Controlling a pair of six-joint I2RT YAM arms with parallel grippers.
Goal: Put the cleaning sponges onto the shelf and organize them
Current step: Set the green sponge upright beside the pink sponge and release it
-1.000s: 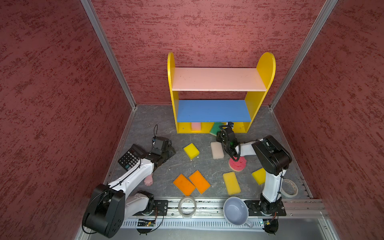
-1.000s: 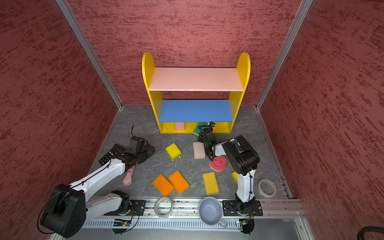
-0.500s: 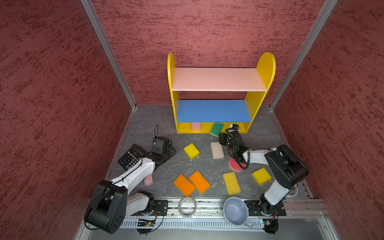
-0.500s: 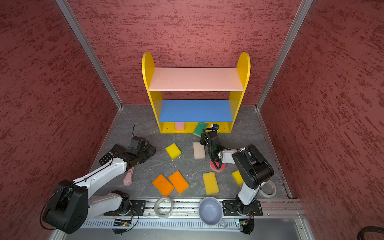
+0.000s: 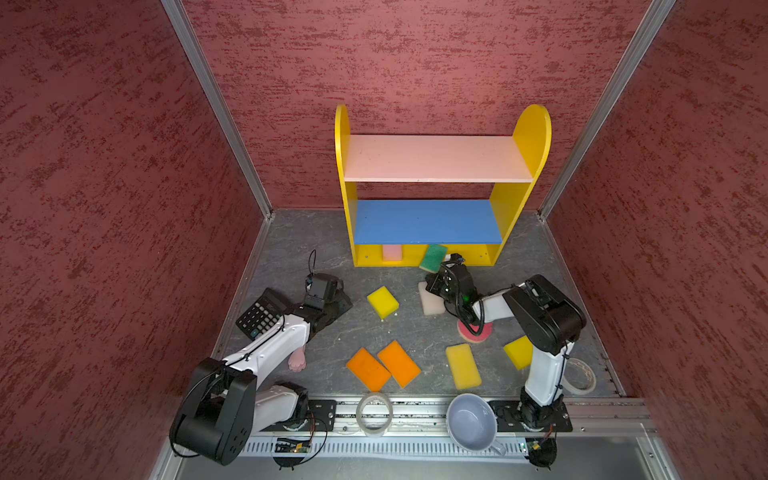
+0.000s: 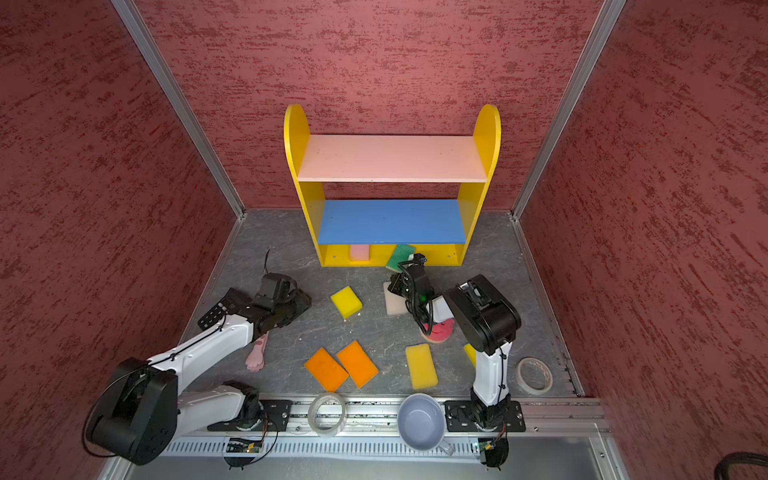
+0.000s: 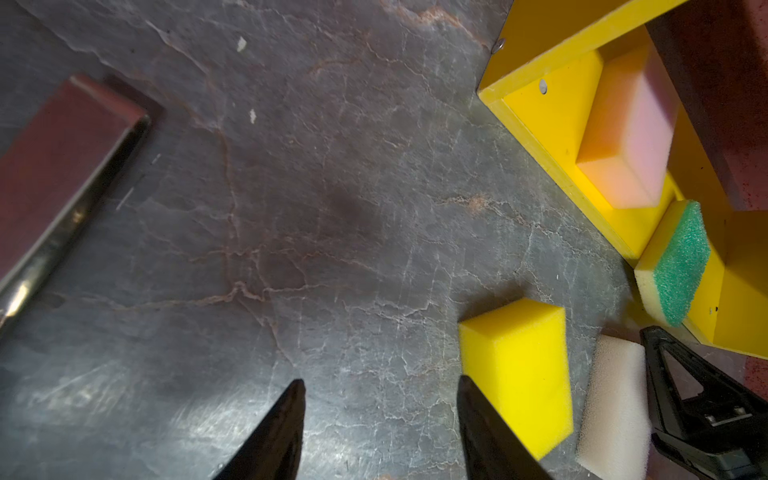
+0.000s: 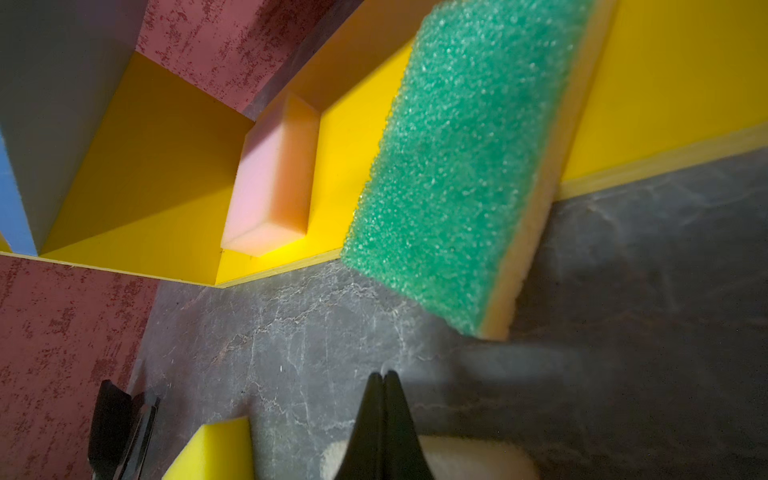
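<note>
— Largest first?
— Underneath both arms, a grey stone-patterned surface (image 5: 332, 345). Next, a three-tier shelf with yellow round-topped sides, pink top board and blue middle board (image 5: 436, 158): straight ahead of the right jaws, well apart from the left jaws.
— On its yellow base?
— Fully inside, a pink rectangular foam sponge (image 8: 270, 178), ahead of the right jaws and off to one side. Slanted across the base's front edge, part in and part out, a green-topped yellow rectangular sponge (image 8: 457, 166), just ahead of the right jaws, apart from them.
— Right jaws?
— Pressed tip to tip, gripping nothing, over a white foam block (image 5: 430, 306).
— Left jaws?
— Parted about halfway, empty, over bare surface, with a small yellow foam block (image 7: 519, 374) just beside one tip.
— Behind both?
— Two orange rectangular foam sponges (image 5: 368, 369), side by side on the surface.
</note>
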